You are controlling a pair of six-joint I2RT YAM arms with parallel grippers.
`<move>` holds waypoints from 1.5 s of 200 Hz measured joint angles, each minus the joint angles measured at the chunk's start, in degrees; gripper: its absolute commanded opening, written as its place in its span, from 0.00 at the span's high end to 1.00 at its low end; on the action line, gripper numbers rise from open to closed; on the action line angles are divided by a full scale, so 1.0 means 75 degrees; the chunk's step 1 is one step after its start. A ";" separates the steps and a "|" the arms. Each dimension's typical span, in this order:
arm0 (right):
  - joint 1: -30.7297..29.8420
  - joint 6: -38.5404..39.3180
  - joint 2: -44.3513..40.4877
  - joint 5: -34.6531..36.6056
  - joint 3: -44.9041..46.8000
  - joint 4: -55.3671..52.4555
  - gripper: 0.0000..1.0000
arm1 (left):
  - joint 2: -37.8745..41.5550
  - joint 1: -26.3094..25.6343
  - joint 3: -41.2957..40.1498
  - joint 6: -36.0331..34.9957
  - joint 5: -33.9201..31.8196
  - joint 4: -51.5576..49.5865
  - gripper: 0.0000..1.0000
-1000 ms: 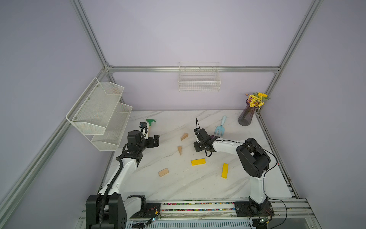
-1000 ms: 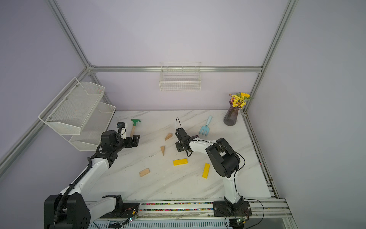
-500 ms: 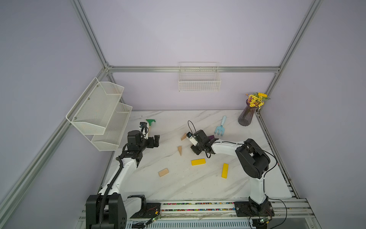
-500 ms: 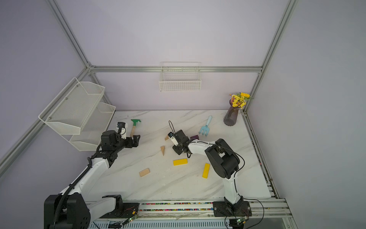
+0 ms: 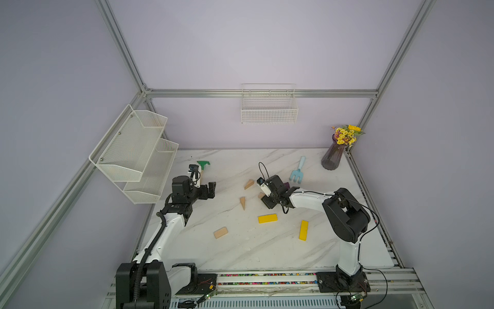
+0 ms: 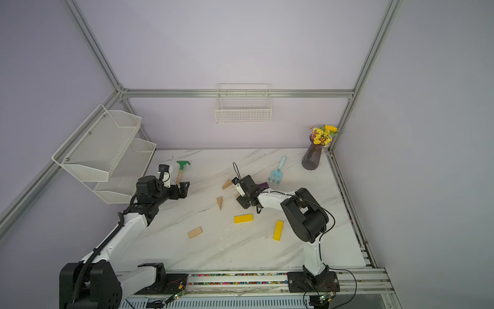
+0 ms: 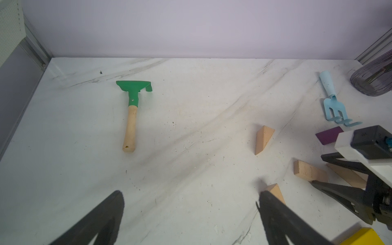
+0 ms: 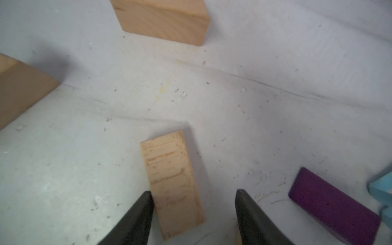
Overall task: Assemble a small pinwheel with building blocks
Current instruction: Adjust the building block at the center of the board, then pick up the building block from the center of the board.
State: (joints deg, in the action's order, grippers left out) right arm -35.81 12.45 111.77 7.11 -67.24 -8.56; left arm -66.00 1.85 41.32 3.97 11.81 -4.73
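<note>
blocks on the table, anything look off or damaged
Nothing looks broken or spilled. The blocks lie scattered on the table, not yet joined. A green rake and a blue fork lie flat near the back.

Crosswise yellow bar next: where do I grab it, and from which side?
Take the yellow bar at mid-length, pinching across its narrow width, coming straight down from above. It lies flat on the table with nothing against its long sides, so the right tool should close on them cleanly.
</note>
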 measured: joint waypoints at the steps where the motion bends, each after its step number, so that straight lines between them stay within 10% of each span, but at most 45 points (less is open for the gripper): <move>1: 0.0009 -0.0003 0.0000 0.0006 0.0000 0.0000 0.35 | 0.0000 0.0000 0.0000 0.0000 0.0000 0.0000 0.00; 213: -0.0082 -0.3666 0.0347 -0.0198 -0.0883 -0.0405 0.24 | 0.0000 0.0000 0.0000 0.0017 0.0003 0.0052 0.00; 300: -0.0087 -0.4150 0.0737 0.0291 -0.1128 -0.0647 0.36 | 0.0000 0.0000 0.0000 0.0017 0.0009 0.0064 0.00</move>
State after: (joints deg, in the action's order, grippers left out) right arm -36.47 -18.68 117.30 9.30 -75.70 -13.41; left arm -66.00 1.85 41.32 4.10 11.88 -4.25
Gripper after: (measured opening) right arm 0.670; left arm 0.999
